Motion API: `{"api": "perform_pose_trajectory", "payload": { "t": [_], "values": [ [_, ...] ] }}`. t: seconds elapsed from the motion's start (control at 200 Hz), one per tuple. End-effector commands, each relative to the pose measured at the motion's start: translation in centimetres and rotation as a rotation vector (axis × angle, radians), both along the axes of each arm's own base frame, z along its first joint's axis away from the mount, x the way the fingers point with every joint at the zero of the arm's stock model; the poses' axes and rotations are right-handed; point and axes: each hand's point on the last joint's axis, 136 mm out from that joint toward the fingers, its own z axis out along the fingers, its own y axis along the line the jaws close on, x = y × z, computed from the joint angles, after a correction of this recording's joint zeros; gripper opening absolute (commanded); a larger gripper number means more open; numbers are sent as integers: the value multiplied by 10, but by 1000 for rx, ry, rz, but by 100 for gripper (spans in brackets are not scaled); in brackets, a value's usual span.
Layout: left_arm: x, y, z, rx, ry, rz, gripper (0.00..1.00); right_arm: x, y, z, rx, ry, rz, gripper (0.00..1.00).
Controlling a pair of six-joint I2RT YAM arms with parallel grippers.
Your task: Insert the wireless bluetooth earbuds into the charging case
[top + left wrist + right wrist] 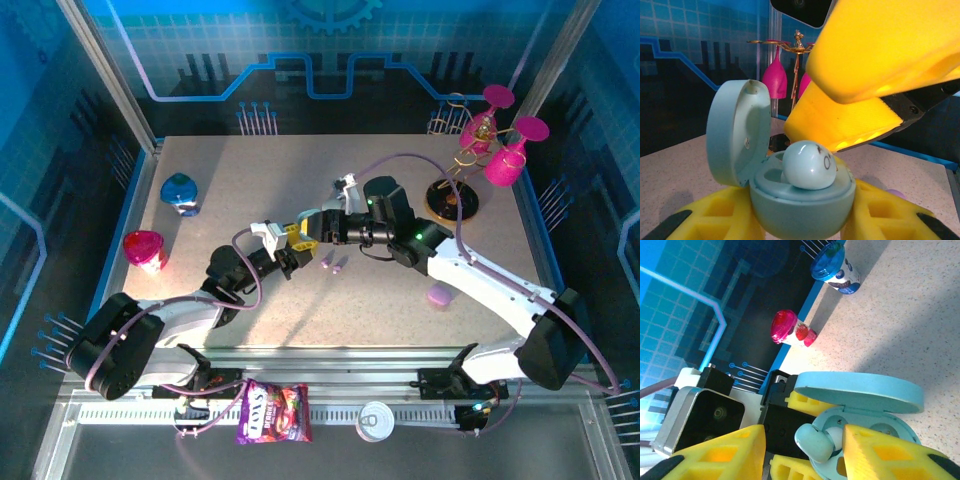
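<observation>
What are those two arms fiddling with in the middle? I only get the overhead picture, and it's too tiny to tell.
Observer: The left gripper clamps a pale blue case, its lid flipped up.
Operator: Anything inside?
Observer: One pale blue bud rests in it, standing proud, not pushed fully down.
Operator: Is the other arm gripping that?
Observer: It seems not. The right gripper straddles the bud with its jaws apart, leaving a gap on one side.
</observation>
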Motion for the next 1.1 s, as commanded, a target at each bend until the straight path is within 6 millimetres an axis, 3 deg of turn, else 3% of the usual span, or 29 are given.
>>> {"api": "perform_pose_trajectory", "payload": {
  "t": [0.0, 0.165, 0.4, 0.78, 1.091],
  "values": [
    [-7, 0, 31, -50, -108, -12, 33, -10, -4, 5, -51, -33, 14, 45],
    [-7, -2, 29, -44, -104, -15, 33, -12, -7, 13, -90, -80, 22, 44],
    [-6, -3, 25, -31, -100, -15, 32, -14, -4, 11, -204, -135, 55, 36],
    [-4, -3, 24, -25, -97, -8, 32, -7, -7, 15, -414, -257, 23, 36],
    [-3, -4, 23, -24, -93, -11, 33, -9, 3, 12, -481, -282, 60, 33]
  ]
}}
